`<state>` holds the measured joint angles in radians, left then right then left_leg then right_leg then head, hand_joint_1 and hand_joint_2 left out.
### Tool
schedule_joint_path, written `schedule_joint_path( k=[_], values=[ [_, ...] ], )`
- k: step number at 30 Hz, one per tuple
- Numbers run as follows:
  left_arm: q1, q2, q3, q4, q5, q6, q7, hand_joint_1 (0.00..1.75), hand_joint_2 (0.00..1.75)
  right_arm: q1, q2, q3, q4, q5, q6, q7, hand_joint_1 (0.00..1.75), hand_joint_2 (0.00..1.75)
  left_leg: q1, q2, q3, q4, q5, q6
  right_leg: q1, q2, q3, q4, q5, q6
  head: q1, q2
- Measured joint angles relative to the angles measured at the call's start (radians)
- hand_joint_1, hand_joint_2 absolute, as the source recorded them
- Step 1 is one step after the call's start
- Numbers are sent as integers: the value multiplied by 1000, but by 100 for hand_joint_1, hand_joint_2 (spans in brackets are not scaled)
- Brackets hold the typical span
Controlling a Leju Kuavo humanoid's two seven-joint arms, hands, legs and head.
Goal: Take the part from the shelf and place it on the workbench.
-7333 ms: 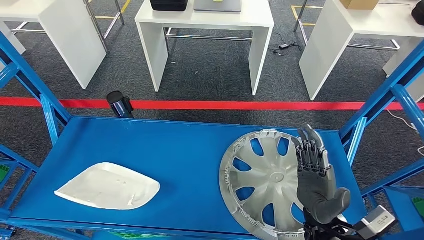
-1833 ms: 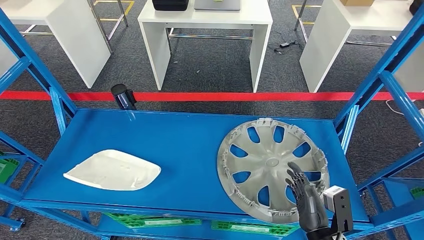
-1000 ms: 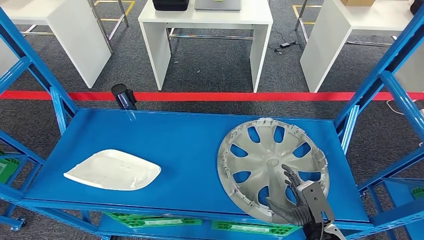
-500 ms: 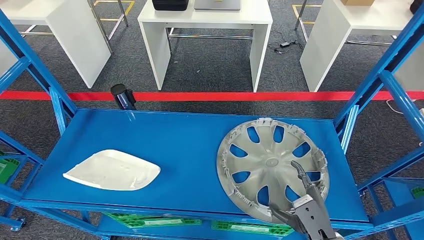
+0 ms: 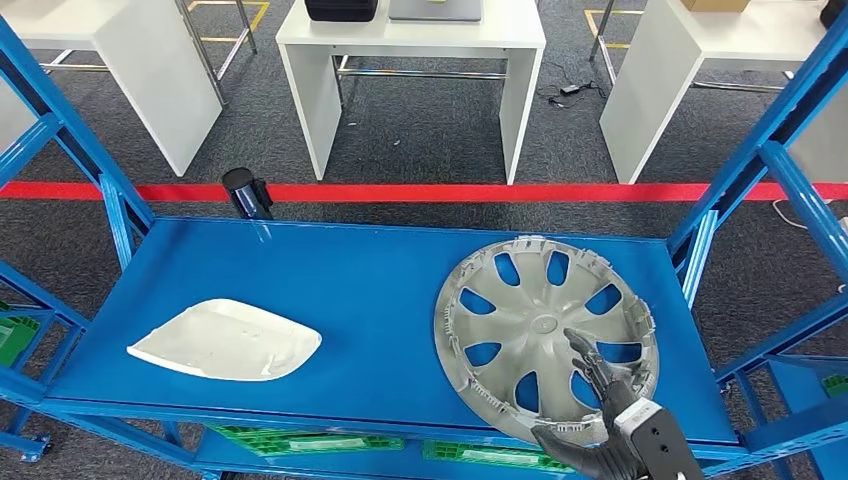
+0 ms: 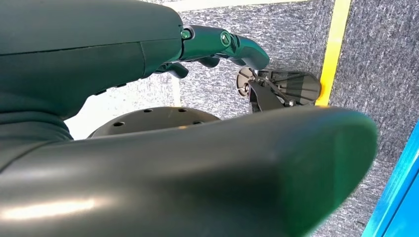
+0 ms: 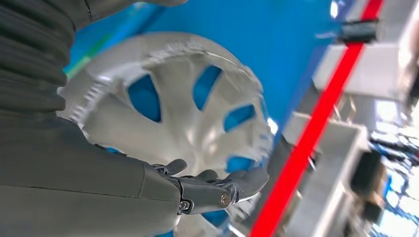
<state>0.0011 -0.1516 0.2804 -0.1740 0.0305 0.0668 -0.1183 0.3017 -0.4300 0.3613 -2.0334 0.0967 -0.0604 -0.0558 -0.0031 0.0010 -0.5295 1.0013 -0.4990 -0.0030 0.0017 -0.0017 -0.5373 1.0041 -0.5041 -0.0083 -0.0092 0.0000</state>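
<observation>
A silver hubcap (image 5: 545, 335) lies flat on the right half of the blue shelf (image 5: 350, 290). My right hand (image 5: 600, 425) hovers at its near right rim, fingers stretched over the spokes and thumb spread out by the near edge, holding nothing. In the right wrist view the same hand (image 7: 99, 182) sits close over the hubcap (image 7: 173, 98), fingers extended. A white plastic part (image 5: 225, 340) rests on the shelf's near left. My left hand (image 6: 123, 54) hangs over grey carpet, fingers loosely apart and empty.
Blue uprights (image 5: 745, 165) frame the shelf at both ends. A black cylinder (image 5: 245, 192) stands at its far left corner. Green bins (image 5: 310, 440) sit on the level below. White tables (image 5: 410, 40) stand beyond a red floor line (image 5: 400, 192).
My right hand has dropped from above the hubcap to its near right rim. Over the last half second it turned, fingers now lying over the spokes. The hubcap has not moved.
</observation>
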Motion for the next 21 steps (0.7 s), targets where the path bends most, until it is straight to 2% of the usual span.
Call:
schedule_joint_path(
  k=[4, 10, 17, 21],
  values=[
    [0, -2, 0, 0, 0, 5, 4, 0, 0, 23, -62, 7, -2, 26, 25, 43, 0, 175, 0, 0, 0, 0, 0, 0, 0, 0, 0, 0, 0, 0, 0, 0],
    [0, -8, 0, 0, 3, 16, 8, 0, 0, 24, -124, 50, 1, 160, 3, 73, 0, 175, 0, 0, -1, 0, 0, 0, 0, 0, 0, 0, 0, 0, 0, 0],
    [0, -12, 0, 0, 3, 18, 3, 0, 0, -7, -153, 85, 15, 340, -70, 84, 0, 175, 0, 0, -1, 0, 0, 0, 0, 0, 0, 0, 0, 0, 0, 0],
    [-1, -13, 0, 0, 3, 18, 1, 0, 0, -17, -153, 106, 16, 503, -143, 64, 0, 175, 0, 0, -1, 0, 0, 0, 0, 0, 0, 0, 0, 0, 0, 0]
  ],
)
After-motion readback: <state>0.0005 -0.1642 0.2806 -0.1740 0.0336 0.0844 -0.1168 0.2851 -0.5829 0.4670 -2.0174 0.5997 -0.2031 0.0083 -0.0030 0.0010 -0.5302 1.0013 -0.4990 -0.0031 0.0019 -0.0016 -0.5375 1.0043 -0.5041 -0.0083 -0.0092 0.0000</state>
